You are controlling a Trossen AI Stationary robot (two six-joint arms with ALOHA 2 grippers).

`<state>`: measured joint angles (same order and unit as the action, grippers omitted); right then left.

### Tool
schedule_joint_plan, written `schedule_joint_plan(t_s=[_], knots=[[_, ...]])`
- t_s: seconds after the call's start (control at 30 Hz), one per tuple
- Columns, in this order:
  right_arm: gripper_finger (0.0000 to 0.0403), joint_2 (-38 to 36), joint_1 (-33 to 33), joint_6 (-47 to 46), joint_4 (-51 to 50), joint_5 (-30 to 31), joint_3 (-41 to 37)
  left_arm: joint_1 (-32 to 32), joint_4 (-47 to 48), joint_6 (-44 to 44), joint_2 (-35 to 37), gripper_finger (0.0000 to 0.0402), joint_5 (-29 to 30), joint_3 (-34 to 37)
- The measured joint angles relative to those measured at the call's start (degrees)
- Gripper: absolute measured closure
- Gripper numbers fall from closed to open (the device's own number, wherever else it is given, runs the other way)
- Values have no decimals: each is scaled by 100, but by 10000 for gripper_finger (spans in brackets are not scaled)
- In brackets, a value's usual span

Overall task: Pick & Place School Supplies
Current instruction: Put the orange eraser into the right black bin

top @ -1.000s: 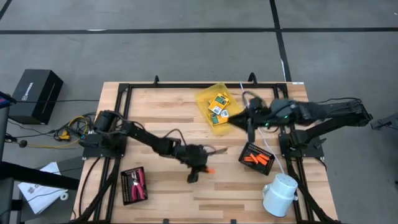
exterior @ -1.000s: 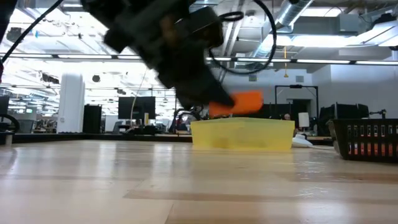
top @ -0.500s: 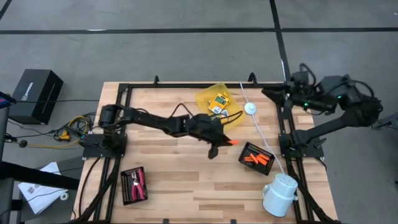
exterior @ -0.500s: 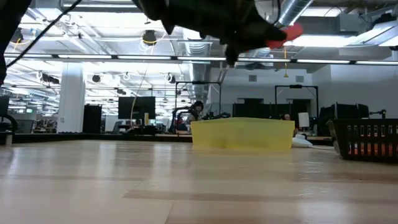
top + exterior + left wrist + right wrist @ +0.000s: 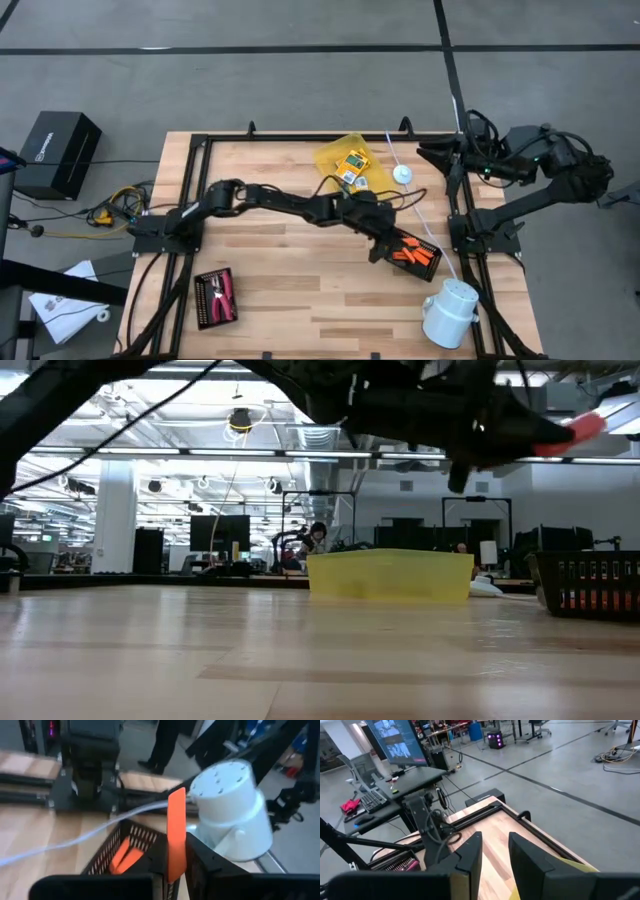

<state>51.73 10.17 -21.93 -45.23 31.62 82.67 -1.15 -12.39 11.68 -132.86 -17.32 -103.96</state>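
Observation:
My left gripper (image 5: 388,248) reaches across the table and hangs over the far-left end of the black ribbed tray (image 5: 418,255), shut on one orange stick (image 5: 176,832). The stick's free end (image 5: 582,430) shows high in the low view. More orange sticks (image 5: 412,256) lie in that tray. Yellow-and-green boxes (image 5: 350,168) lie in the translucent yellow tray (image 5: 335,150). The red-handled tool (image 5: 225,292) lies in a second black tray (image 5: 205,300) at the near left. My right gripper (image 5: 428,154) is raised at the far right edge, open, nothing between its fingers (image 5: 472,852). My left gripper pinches the orange stick's near end (image 5: 175,867) between its two fingers, one flat side against each finger. The fingers come nearly level from the table's left. Most of the stick juts out past the fingertips, lifted clear above the black tray.
A white cylinder (image 5: 450,312) stands at the near right corner. A small white round piece (image 5: 402,174) with a thin pale tube lies between the yellow tray and the right rail. Black frame rails (image 5: 200,190) run along the table's edges.
My left gripper has carried the orange stick from the table's near middle toward the right edge and upward, ending over the black tray. My right gripper has drawn back from beside the yellow tray toward the far right edge and risen.

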Motion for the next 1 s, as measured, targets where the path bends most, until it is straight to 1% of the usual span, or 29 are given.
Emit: schedule_joint_plan(t_s=[0.1,0.23,0.5,0.7,0.8,1.0], knots=[[315,5,0,0,-24,-9,0,-7,6,80,-356,375,1,-418],[315,2,0,0,-22,-23,0,-7,41,271,-791,375,-112,-809],[315,6,0,-11,-22,-149,0,-27,102,528,-1227,375,-233,-909],[315,6,0,-11,-20,-159,0,4,145,462,-1252,373,-267,-905],[315,6,0,-11,-20,-176,0,-20,169,234,-1252,349,-264,-905],[315,6,0,-11,-17,-177,0,-61,157,225,-1252,283,-264,-905]])
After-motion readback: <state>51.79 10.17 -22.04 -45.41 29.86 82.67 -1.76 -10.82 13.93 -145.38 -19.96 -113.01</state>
